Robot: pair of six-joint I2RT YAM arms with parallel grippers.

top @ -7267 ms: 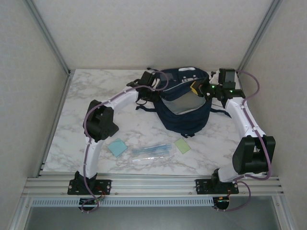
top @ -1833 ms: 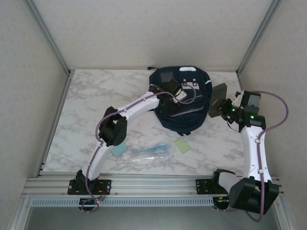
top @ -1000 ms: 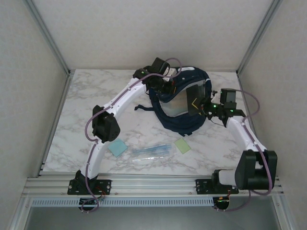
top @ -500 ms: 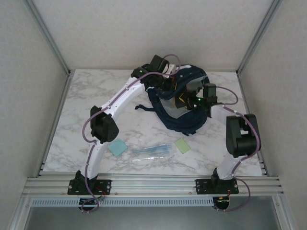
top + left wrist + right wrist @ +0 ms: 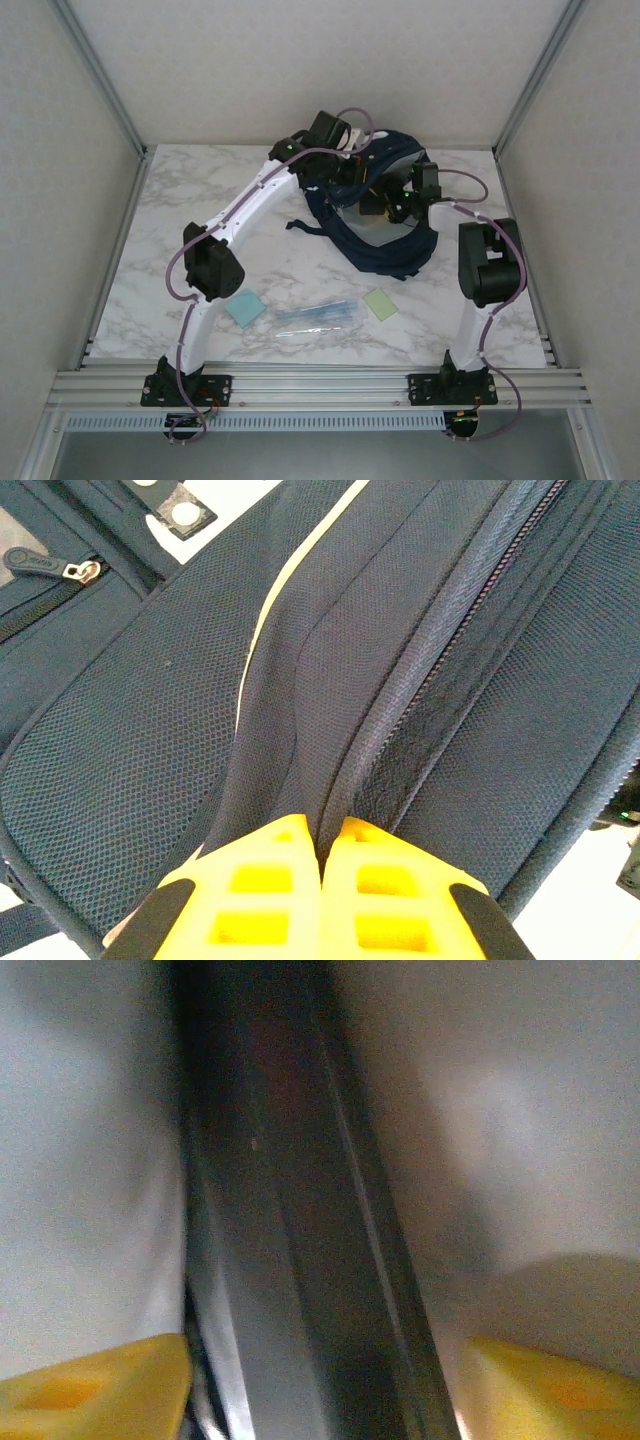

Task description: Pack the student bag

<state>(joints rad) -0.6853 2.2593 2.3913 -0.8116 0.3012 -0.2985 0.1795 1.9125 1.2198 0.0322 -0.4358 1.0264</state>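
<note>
The student bag [image 5: 385,255], dark navy, lies at the back middle of the table with its mouth held up. My left gripper [image 5: 350,178] is shut on a fold of the bag's fabric [image 5: 300,730] beside the zipper [image 5: 440,670], near the thin white stripe [image 5: 262,620]. My right gripper [image 5: 385,200] reaches into the bag's mouth. In the right wrist view its yellow fingers [image 5: 90,1385] stand wide apart, open [image 5: 325,1380], around a dark flat slab [image 5: 300,1210] between pale grey lining [image 5: 520,1110]. Whether the fingers touch the slab is unclear.
On the marble table near the front lie a light blue square pad [image 5: 245,308], a clear packet of pens [image 5: 315,317] and a small green pad [image 5: 380,303]. A black strap [image 5: 300,225] trails left of the bag. Walls close in on three sides.
The right arm carried a dark flat item from the right of the bag into its mouth. The left gripper lifted the bag's edge toward the back and keeps holding it.
</note>
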